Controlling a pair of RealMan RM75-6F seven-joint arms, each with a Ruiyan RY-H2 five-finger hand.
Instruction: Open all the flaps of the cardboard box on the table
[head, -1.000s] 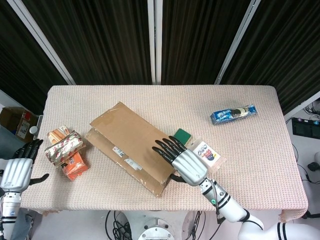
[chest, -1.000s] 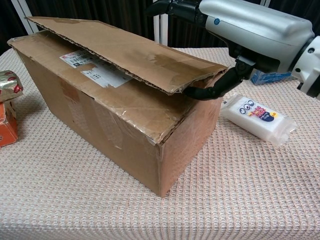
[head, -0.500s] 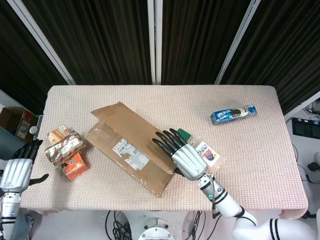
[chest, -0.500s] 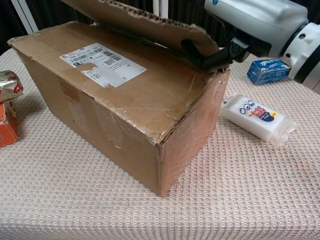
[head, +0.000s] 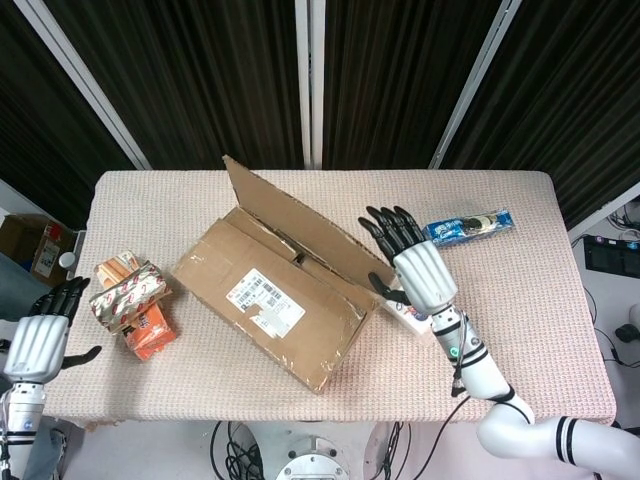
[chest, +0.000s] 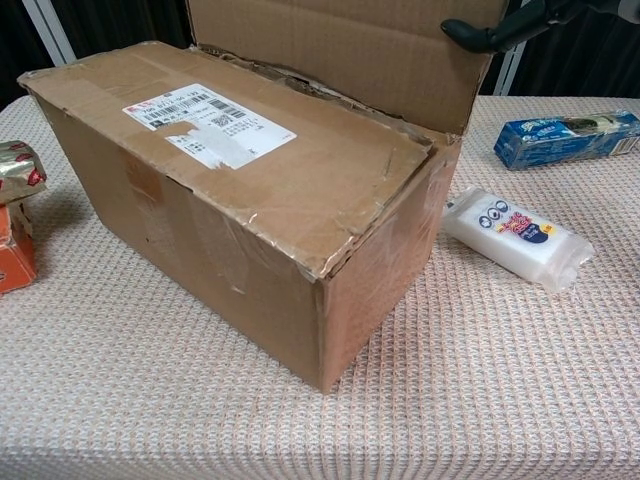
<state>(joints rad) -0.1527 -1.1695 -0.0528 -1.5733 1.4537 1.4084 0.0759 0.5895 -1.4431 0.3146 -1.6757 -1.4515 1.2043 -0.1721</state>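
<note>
The brown cardboard box (head: 268, 305) lies slanted in the middle of the table. Its far long flap (head: 290, 222) stands upright; in the chest view this flap (chest: 340, 45) rises past the top of the frame. The near long flap with the white label (chest: 210, 125) lies flat over the box top. My right hand (head: 415, 268) is at the flap's right end with its fingers spread, and its thumb (chest: 495, 32) touches the raised flap's edge. My left hand (head: 38, 340) hangs open beyond the table's left edge, holding nothing.
A white packet (chest: 515, 235) lies just right of the box, under my right forearm in the head view. A blue biscuit packet (head: 467, 227) sits at the back right. Snack packs (head: 130, 295) and an orange pack (head: 150, 332) lie left of the box.
The far flap has swung from lying low over the box to standing upright. My right hand rose and moved back and right with it. The left hand has not moved.
</note>
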